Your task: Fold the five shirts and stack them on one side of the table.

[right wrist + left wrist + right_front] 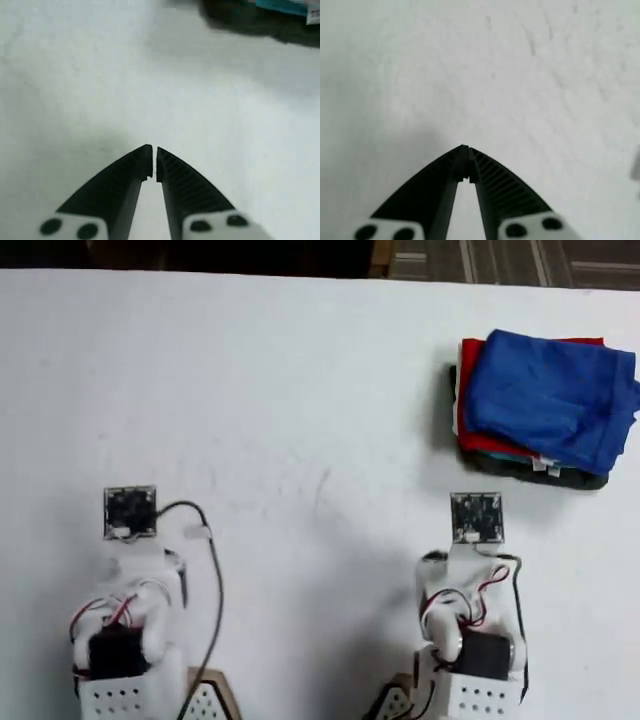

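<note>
The left gripper point(465, 150) is seen from behind, held over the white table point(530, 85). Its two black fingers point(497, 182) are ribbed and are brought together at the tips, while a narrow slit is left between them farther back. A soft shadow point(420, 145) is cast on the table beside the tips. A few faint grey marks point(532, 47) are seen on the surface. A blurred grey shape point(635, 167) is cut off by the edge; it cannot be identified.

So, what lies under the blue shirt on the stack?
Under the blue shirt a red shirt shows, then a white edge, a teal edge and a black layer at the bottom. The blue one covers most of each, so their folds cannot be checked.
</note>
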Robot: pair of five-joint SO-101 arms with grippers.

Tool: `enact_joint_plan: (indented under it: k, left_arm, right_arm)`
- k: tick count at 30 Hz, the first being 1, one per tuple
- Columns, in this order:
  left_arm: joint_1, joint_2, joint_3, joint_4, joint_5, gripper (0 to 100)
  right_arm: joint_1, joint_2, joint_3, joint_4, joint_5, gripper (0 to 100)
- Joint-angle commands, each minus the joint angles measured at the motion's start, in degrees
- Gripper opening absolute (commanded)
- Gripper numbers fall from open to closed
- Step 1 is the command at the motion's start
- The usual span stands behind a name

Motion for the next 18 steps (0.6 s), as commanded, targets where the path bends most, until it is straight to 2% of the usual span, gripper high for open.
enact_joint_plan:
  k: [1,2,18]
  left_arm:
    - [5.8,-1.58,5.49,-0.44,2.2,3]
    - [6.77,-1.32,7.16,-0.97,2.46,3]
    - [7.03,-1.32,6.9,-1.14,2.37,3]
  right_arm:
    - [0.48,-1.45,5.1,0.22,-0.26,2.0]
    - [0.4,-1.89,4.66,2.42,-0.35,2.0]
    - [0.31,-1.71,4.84,2.24,-0.26,2.2]
